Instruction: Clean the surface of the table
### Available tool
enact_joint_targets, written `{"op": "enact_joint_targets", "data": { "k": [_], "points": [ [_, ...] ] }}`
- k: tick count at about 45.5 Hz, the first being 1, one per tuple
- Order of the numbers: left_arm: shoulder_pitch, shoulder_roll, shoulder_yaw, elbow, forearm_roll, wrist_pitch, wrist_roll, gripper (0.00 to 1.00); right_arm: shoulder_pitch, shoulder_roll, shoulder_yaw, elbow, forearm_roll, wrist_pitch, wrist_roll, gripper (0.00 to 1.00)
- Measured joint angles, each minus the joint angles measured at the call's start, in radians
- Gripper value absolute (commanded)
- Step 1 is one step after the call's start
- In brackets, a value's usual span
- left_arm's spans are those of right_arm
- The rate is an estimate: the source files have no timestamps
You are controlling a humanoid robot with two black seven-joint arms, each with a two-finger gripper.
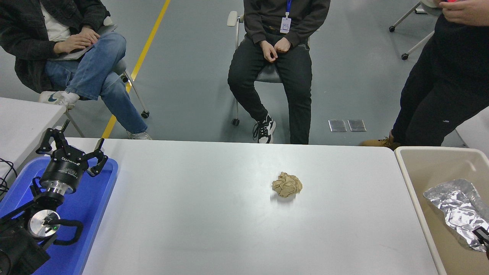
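Note:
The white table surface (pixel 198 214) fills the lower part of the head view. A crumpled ball of tan paper (pixel 287 184) lies on it, right of centre. At the lower left my left gripper (pixel 72 148) is parked above the blue tray (pixel 97 206), open and holding nothing. Only a small black tip of my right gripper (pixel 483 234) shows at the right edge, against the lower end of a crumpled sheet of silver foil (pixel 456 206) inside the beige bin (pixel 414 183). Whether it grips the foil is hidden.
Two people sit on chairs beyond the far edge, and a third stands at the far right near the bin. A smaller white table (pixel 23 118) sits at the left edge. Wide bare tabletop surrounds the paper ball.

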Motion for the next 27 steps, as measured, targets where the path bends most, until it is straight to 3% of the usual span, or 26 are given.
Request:
{"op": "enact_joint_targets", "data": {
  "k": [17,27],
  "points": [
    [0.000,0.000,0.000,0.000,0.000,0.000,0.000,1.00,0.043,-0.007,0.138,0.003,0.001,-0.022,0.000,0.98],
    [0.000,0.000,0.000,0.000,0.000,0.000,0.000,1.00,0.143,-0.077,0.165,0.011,0.002,-0.015,-0.001,0.98]
  ]
}}
